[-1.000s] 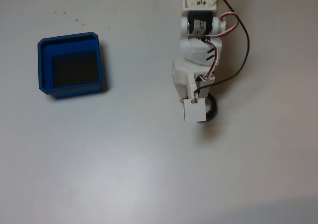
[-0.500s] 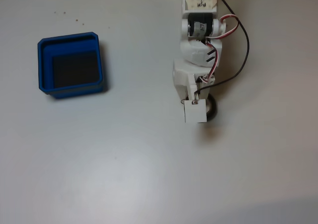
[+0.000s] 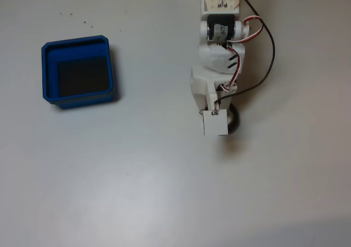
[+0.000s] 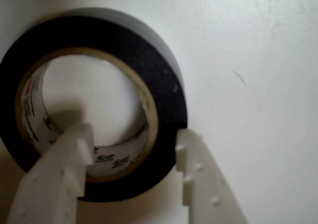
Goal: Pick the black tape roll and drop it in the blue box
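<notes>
Tape [image 4: 164, 80] lies flat on the white table [image 4: 258, 60], a black ring with a pale beige core that carries small printed marks on its inner face. In the wrist view it sits in the upper left, and the gripper [image 4: 134, 154] comes up from the bottom edge with its two white fingers set astride the ring's wall: the left finger [image 4: 64, 174] stands inside the hole, against the core, and the right finger [image 4: 198, 179] stands outside, just at the black outer face. The jaws are parted around that wall; whether they press it firmly or merely touch it cannot be told, though both fingers look to be at or very near the tape's surfaces. The roll rests on the table, with its shadow close under it. In the fixed view the white arm [image 3: 216, 66] reaches down from the top edge, with red, white and black wires looping along its right side, and its wrist covers most of the tape [image 3: 235, 121], of which a dark arc shows at the right of the white square plate near the arm's tip. The box [image 3: 49, 72], bright blue with a stepped rim and a dark floor, stands well apart at the left of that view, with nothing inside it.
</notes>
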Available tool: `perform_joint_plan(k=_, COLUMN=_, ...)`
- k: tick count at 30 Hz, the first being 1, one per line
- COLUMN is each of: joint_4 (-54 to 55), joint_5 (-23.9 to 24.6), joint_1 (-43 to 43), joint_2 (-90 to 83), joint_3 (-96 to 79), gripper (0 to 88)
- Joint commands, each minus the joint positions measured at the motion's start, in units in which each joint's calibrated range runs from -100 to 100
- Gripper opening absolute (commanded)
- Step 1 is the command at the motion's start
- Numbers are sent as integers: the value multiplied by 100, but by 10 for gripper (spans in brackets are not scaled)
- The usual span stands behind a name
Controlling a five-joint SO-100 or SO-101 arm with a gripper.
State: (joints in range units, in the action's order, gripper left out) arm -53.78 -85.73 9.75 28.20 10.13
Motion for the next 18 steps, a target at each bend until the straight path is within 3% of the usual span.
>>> perform_joint_plan(k=1, joint_4=89, joint_5=27, joint_1=76, joint_2=-295, joint_3=280, gripper=153)
perform_joint_plan(k=18, joint_4=89, joint_5=18, joint_1=203, joint_2=-504, joint_3=289, gripper=153)
